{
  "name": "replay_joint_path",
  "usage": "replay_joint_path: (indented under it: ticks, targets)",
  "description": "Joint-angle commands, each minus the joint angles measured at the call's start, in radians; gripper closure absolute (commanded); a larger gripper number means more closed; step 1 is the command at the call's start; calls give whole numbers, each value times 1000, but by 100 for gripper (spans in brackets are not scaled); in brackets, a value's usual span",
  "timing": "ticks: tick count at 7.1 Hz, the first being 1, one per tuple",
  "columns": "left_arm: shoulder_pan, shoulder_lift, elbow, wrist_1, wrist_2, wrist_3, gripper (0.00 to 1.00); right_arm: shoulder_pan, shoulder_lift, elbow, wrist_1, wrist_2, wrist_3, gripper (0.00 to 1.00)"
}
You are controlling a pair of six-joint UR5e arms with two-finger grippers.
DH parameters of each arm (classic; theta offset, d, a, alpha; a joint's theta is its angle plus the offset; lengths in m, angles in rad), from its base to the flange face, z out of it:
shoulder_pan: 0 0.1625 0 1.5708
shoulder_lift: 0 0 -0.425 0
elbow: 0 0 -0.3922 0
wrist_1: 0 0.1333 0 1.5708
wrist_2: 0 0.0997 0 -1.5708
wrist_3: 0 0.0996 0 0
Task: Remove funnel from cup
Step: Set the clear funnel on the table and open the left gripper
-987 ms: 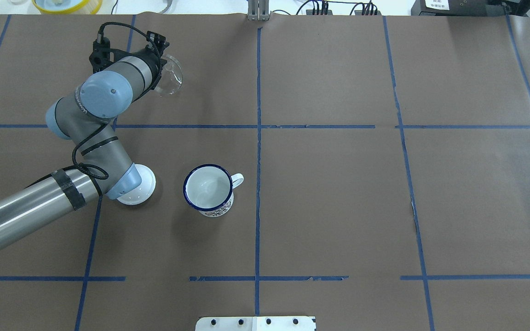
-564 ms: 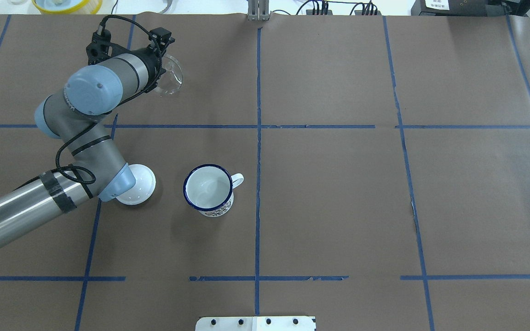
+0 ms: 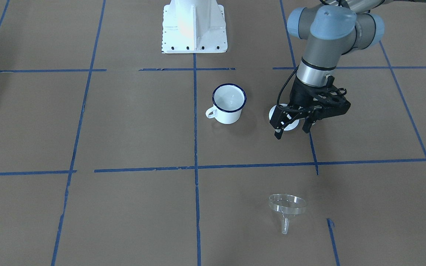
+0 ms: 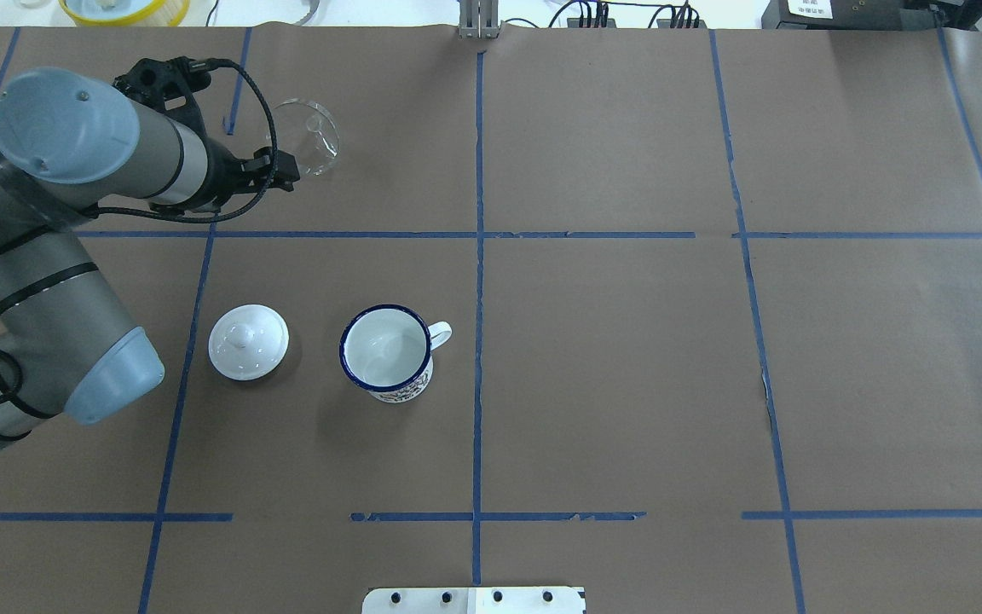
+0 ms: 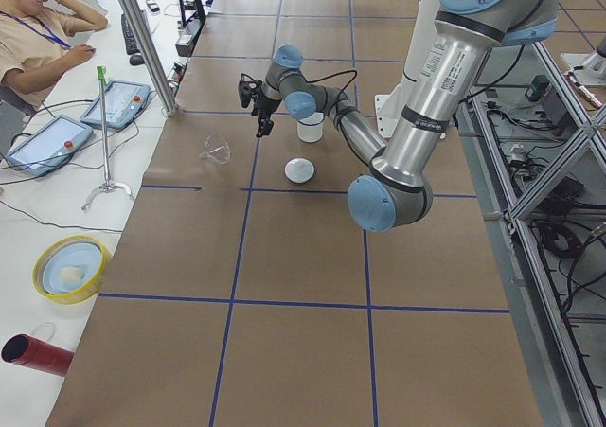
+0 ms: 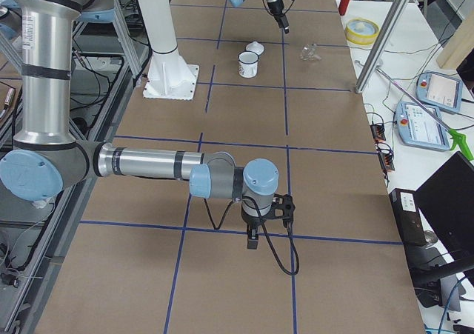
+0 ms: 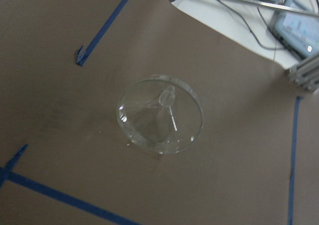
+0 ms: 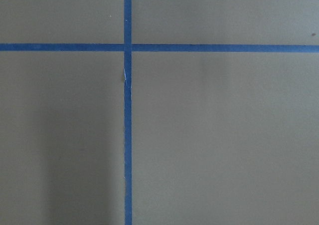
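Closest to the robot's base, the cup (image 4: 386, 350) stands upright on the table (image 4: 627, 384), its handle to the robot's right and nothing inside it. Just to its left, not touching it, a white lid (image 4: 248, 341) sits knob up. About as far out, but well off toward the table's right end, the right hand (image 6: 252, 239) points down over a cross of blue tape (image 8: 127, 47). Only the side view shows this hand, its fingers spread wide, and its wrist camera sees just table and tape. Farther out, the left hand (image 3: 291, 132) hangs above the table beyond the lid, fingers spread wide with nothing between them. In the front view it covers part of the lid. Farthest out, just past that hand and clear of it, the funnel (image 4: 308, 145) lies on the table, tipped on its side with the spout toward the far edge, well apart from the cup. The left wrist camera looks down onto it, with a short tape stub (image 7: 79, 55) nearby.
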Motion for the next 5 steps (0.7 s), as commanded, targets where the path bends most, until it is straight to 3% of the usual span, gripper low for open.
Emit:
replay_joint_path:
  ticks: [1,2,3,5]
  targets:
    - [1,22,-47,160,-67,183,0,0,0,0,0,0,0,0]
    - [15,36,-40,150,-130,181,0,0,0,0,0,0,0,0]
    - [39,51,-28,145,-132,184,0,0,0,0,0,0,0,0]
    - [71,116,9,-7,-135,171,0,0,0,0,0,0,0,0]
